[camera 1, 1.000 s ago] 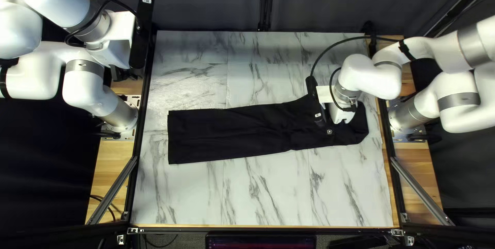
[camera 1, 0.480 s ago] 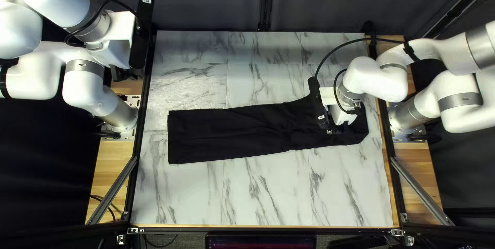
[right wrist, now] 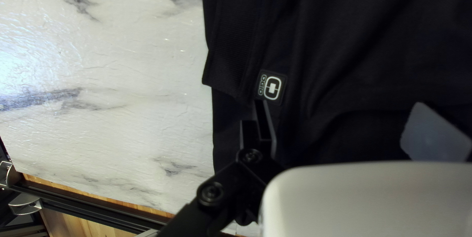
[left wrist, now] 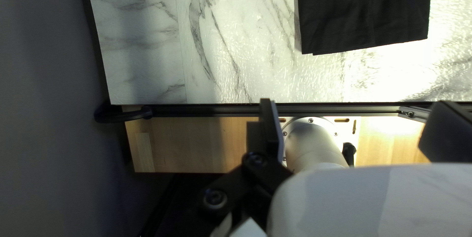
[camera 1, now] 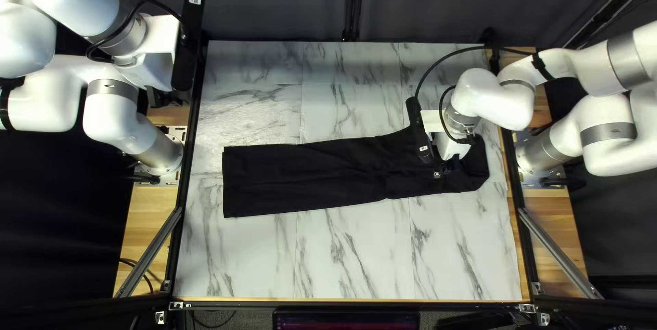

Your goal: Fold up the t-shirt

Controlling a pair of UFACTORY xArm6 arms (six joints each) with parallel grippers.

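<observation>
Most of the lengthwise folding looks done, by my judgement; the t-shirt (camera 1: 308, 176) lies as one long, narrow strip across the middle of the table (camera 1: 342, 255), its straight, squared end at the left of the top left view, its wider, rounder end at the right; a few shallow creases run along it. What is left, I judge, is the crosswise folding, since the strip is at full length and no end is turned over onto the other; a little tidying may be due at the wide end too, where a ribbed band (right wrist: 235, 45) sits near the cloth's edge beside a small badge (right wrist: 271, 88). My right gripper (right wrist: 340, 103) is over that wide end, its fingers apart with nothing pinched; my left gripper (left wrist: 354, 103) is off beyond the table's edge, fingers spread too, well apart from the cloth.
</observation>
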